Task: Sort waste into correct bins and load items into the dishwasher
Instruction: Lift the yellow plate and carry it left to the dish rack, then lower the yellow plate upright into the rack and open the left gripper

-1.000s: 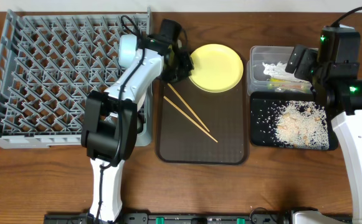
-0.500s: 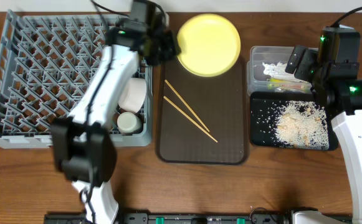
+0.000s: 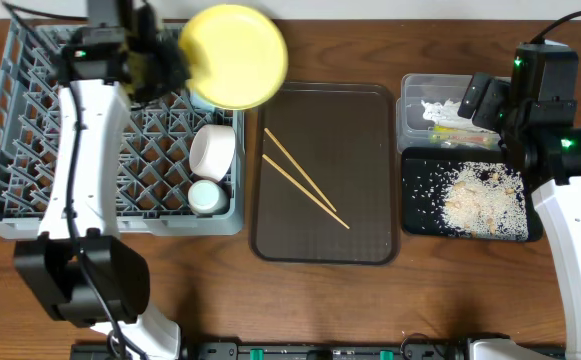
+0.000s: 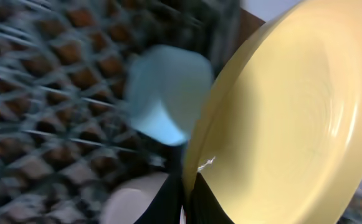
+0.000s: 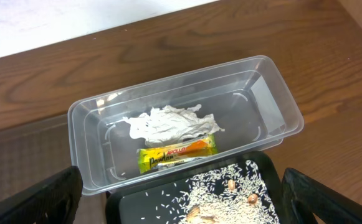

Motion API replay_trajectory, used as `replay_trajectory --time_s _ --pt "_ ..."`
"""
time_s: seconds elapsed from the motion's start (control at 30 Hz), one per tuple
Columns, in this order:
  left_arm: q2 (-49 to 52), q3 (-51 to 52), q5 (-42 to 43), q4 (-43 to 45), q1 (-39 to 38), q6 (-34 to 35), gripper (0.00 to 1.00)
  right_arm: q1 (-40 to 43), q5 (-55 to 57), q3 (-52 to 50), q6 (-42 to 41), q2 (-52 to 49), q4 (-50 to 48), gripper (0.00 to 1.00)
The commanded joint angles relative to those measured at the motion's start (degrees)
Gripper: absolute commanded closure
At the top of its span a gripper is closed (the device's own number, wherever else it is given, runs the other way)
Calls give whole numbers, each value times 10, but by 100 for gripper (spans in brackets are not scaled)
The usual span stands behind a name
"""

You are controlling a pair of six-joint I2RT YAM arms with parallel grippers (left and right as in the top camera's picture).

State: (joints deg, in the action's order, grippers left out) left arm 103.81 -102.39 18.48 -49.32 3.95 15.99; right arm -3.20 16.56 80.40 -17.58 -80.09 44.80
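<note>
Round yellow plate [image 3: 235, 55] pinched in left gripper [image 3: 182, 68], over grey plastic dish rack's [image 3: 40, 150] far-right corner, right gripper [image 3: 482, 100] spread wide

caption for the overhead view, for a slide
Left gripper holds the plate over the rack edge, chopsticks lying on the tray.
</note>
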Motion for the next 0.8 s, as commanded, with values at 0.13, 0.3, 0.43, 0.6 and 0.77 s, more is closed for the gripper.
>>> replay_trajectory --time_s 0.13,0.3,0.43,0.6,0.77 --pt "-43 2 -88 5 33 -87 92 5 10 1 -6 3 0 1" --pt "-50 2 -157 5 44 -118 93 5 10 1 -6 3 0 1" --pt "-53 2 -207 7 46 -119 93 5 10 1 -6 3 0 1" --pt "-53 2 -259 10 46 -136 93 5 10 1 -6 3 0 1" --pt "-53 2 -312 9 46 -136 93 5 10 1 -6 3 0 1"
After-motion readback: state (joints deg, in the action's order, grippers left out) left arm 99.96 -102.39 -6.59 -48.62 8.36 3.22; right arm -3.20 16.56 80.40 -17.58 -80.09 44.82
